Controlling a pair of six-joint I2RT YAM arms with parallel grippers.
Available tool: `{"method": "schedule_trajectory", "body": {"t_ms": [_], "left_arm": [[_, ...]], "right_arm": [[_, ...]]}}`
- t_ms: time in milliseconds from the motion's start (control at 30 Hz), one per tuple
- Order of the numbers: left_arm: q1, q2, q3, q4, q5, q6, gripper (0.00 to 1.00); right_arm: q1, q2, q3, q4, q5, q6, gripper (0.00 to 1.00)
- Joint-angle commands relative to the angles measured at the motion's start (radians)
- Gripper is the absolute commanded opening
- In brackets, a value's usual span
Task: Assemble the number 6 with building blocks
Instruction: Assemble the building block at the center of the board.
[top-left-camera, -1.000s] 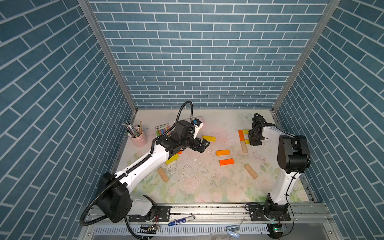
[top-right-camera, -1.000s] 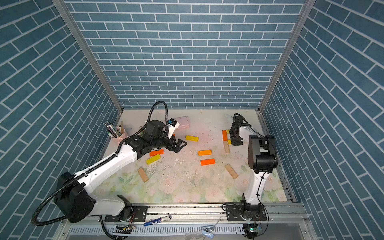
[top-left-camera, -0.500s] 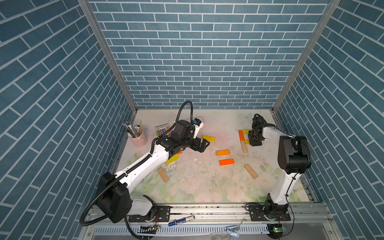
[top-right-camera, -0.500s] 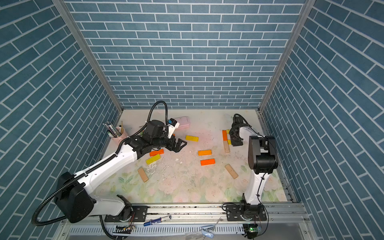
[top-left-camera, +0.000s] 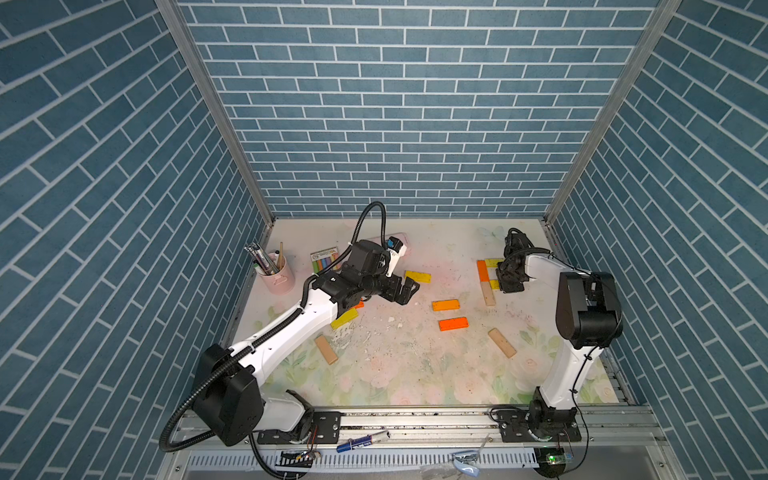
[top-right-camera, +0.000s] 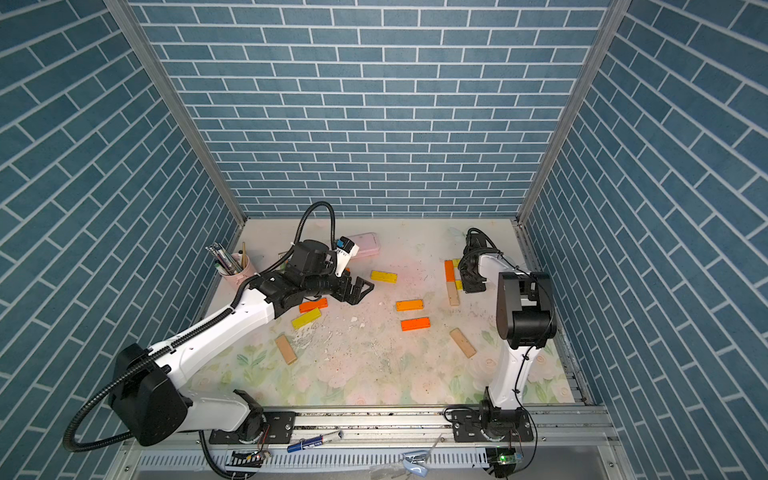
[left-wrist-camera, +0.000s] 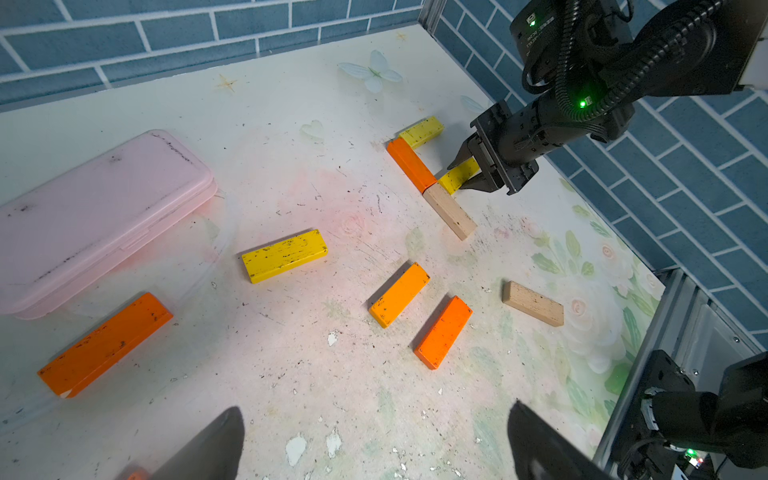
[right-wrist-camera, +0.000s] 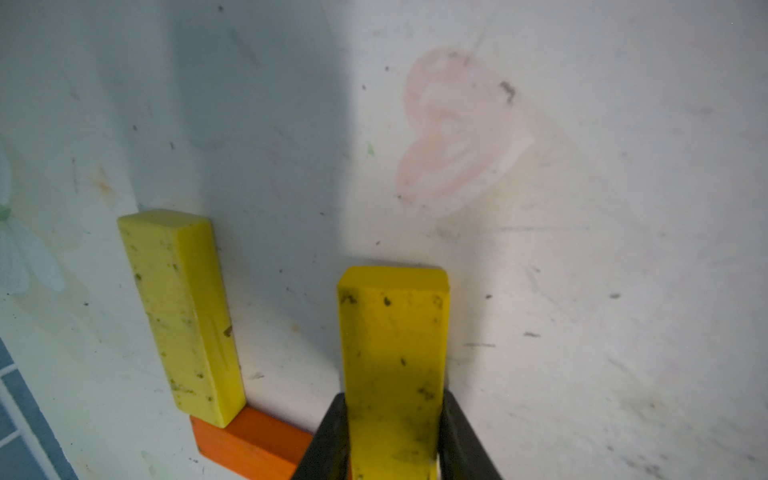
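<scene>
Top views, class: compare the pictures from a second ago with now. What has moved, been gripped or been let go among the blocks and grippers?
Nothing has visibly changed. The right gripper still holds the yellow block beside the orange block of the partly built figure. The left gripper stays open, holding nothing. The loose blocks lie where they were.

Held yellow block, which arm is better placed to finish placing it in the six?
Right. The right fingers grip the yellow block, which lies beside the orange bar and tan bar. The left fingers stand open and empty across the table.
</scene>
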Motion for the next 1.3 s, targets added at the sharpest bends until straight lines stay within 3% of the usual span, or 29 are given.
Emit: {"method": "schedule_trajectory", "body": {"t_ms": [0, 567, 933, 1267], "left_arm": [[-0.009, -0.01, -0.02, 0.009, 0.012, -0.007, 0.99], [-0.012, -0.009, -0.022, 0.01, 0.011, -0.006, 0.99], [-0.013, -0.008, -0.022, 0.009, 0.005, -0.003, 0.99], [-0.012, -0.003, -0.022, 0.006, -0.004, 0.001, 0.99]], "right_arm": [[0.006, -0.01, -0.033, -0.074, 0.012, 0.058, 0.33], [0.006, -0.004, -0.026, -0.083, 0.007, 0.035, 0.33], [0.005, 0.002, -0.001, -0.07, -0.004, 0.022, 0.51], [0.003, -0.056, 0.039, -0.094, 0.005, -0.017, 0.56]]}}
